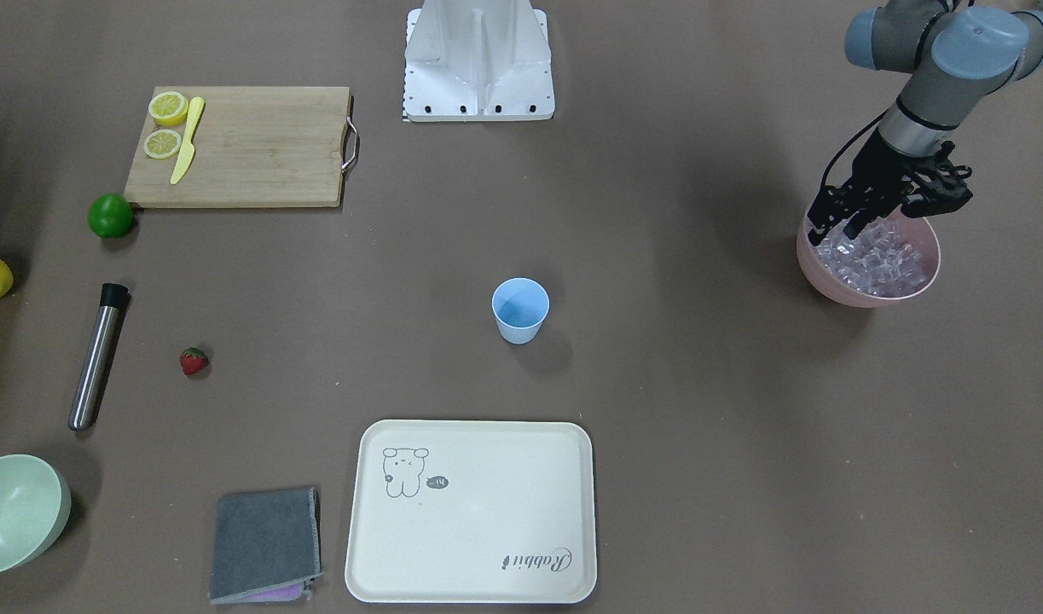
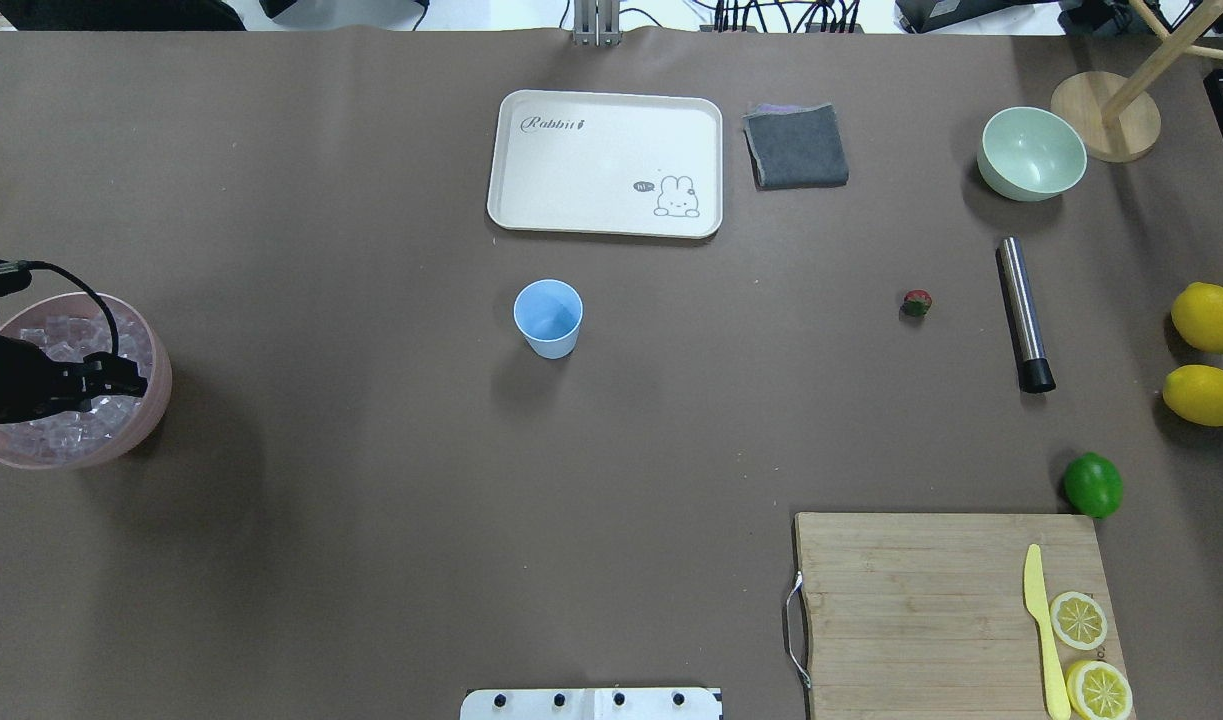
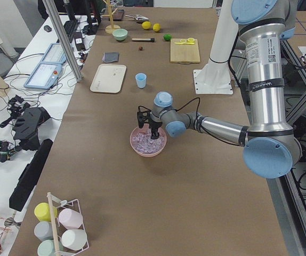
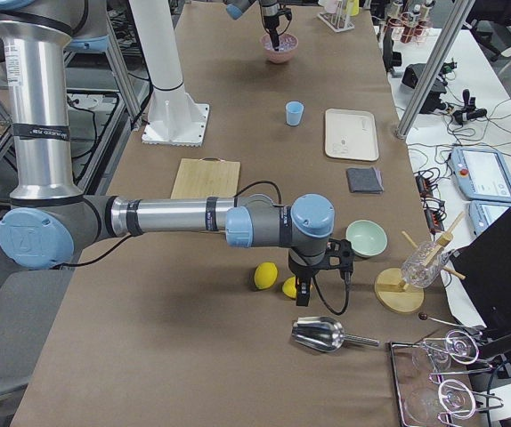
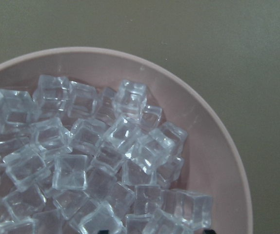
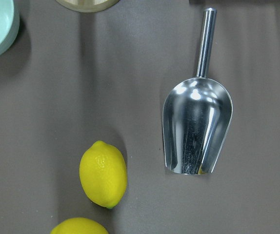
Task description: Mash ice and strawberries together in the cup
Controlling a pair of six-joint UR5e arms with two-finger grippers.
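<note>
My left end effector [image 1: 837,232] hangs in the pink bowl [image 1: 837,286] at my left end of the tabletop [image 1: 700,384]. Its fingers are spread, the tips down among the ice [image 5: 110,146]. I cannot see a cube caught between them, so I judge it released and ready to close.

My right end effector [image 4: 302,289] hovers over the other end of the tabletop, above two lemons [image 6: 103,174] and a metal scoop [image 6: 197,126]. It is spread wide.

As I read it, the task has hardly begun. The cup [image 1: 519,311] stands upright near the middle of the tabletop and looks empty. The strawberry [image 1: 194,362] lies alone, well apart from the cup and near the steel muddler [image 1: 97,356], which lies flat and untouched. Ice and berry both have to reach the cup before any mashing.

The tabletop is a matte brown sheet, flat and dry-looking. It also carries a cream tray [image 1: 470,512], a grey cloth [image 1: 265,543], a pale green bowl [image 1: 14,512], a lime [image 1: 111,215] and a wooden board [image 1: 257,145] with lemon slices and a yellow knife. Beyond it stand workbenches strewn with cables and control pendants.
</note>
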